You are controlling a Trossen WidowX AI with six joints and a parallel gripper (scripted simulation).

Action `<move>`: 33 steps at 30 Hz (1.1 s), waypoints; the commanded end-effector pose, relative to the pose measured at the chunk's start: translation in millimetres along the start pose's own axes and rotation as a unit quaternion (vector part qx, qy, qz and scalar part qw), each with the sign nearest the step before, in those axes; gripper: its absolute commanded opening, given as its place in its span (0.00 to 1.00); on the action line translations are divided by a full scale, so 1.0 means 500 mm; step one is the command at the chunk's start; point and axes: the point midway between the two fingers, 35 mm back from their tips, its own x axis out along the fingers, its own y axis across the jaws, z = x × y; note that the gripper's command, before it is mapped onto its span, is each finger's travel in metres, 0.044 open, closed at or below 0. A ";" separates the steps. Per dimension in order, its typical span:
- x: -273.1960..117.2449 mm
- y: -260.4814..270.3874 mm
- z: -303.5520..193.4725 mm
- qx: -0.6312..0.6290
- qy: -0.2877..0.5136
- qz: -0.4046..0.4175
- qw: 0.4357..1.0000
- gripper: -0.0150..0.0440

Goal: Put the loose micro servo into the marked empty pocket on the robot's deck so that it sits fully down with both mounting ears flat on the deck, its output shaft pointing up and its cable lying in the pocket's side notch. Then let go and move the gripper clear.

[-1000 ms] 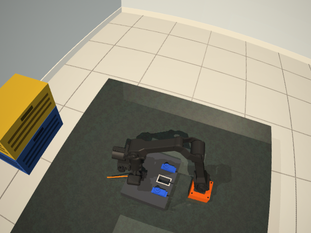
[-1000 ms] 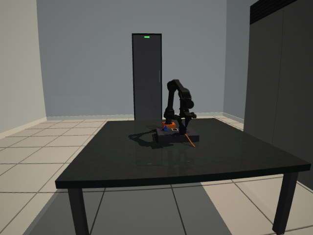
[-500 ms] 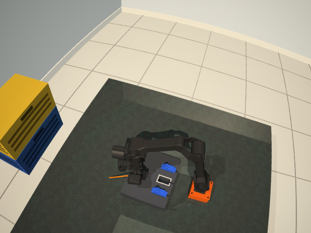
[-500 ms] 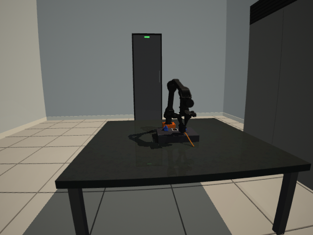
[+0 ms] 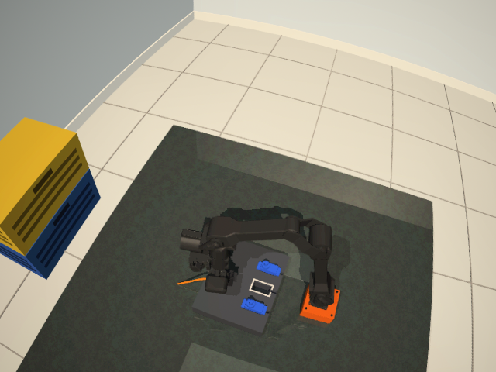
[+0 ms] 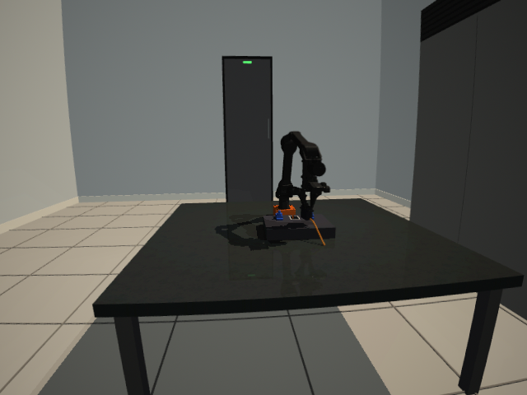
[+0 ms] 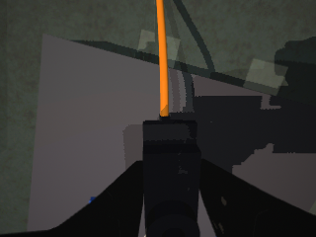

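The loose micro servo [image 7: 171, 163] sits as a dark block on the grey deck [image 7: 94, 123], near the deck's edge and well short of the white-outlined empty pocket [image 5: 262, 287]. Its orange cable [image 7: 161, 54] runs straight off the deck's edge and out over the dark table [image 6: 340, 263]; in the top view the same cable [image 5: 191, 281] shows as a thin orange line to the side of the deck [image 5: 224, 310].

No brand, label or legible writing can be read on the servo, the deck or the arm.

The gripper [image 7: 170, 207] comes down over the servo, and its fingers press against the servo's two long sides, drawn in narrow and clamped on its body. In the top view the gripper [image 5: 216, 280] hides the servo entirely.

Two blue servos flank the pocket, one [image 5: 267, 267] on its far side and one [image 5: 253, 304] on its near side, both seated in the deck. The arm's orange base [image 5: 319, 306] stands just beside the deck. A yellow and blue crate [image 5: 42, 192] stands on the tiled floor, well apart from the table. In the exterior view a dark door [image 6: 247, 127] with a green light [image 6: 246, 62] stands behind the arm.
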 end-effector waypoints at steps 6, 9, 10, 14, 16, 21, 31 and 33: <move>-0.005 0.012 -0.029 0.003 -0.003 0.001 1.000 0.25; -0.005 0.020 -0.050 0.003 -0.002 0.001 1.000 0.25; -0.005 0.023 -0.058 0.003 -0.002 0.001 1.000 0.25; -0.004 0.031 -0.075 0.003 -0.002 0.001 1.000 0.25; -0.004 0.026 -0.076 0.003 -0.002 0.001 1.000 0.25; -0.004 -0.009 -0.086 0.003 -0.002 0.000 1.000 0.25; -0.004 -0.053 -0.098 -0.026 -0.001 -0.001 1.000 0.25; -0.004 -0.053 -0.098 -0.056 -0.001 -0.001 0.998 0.25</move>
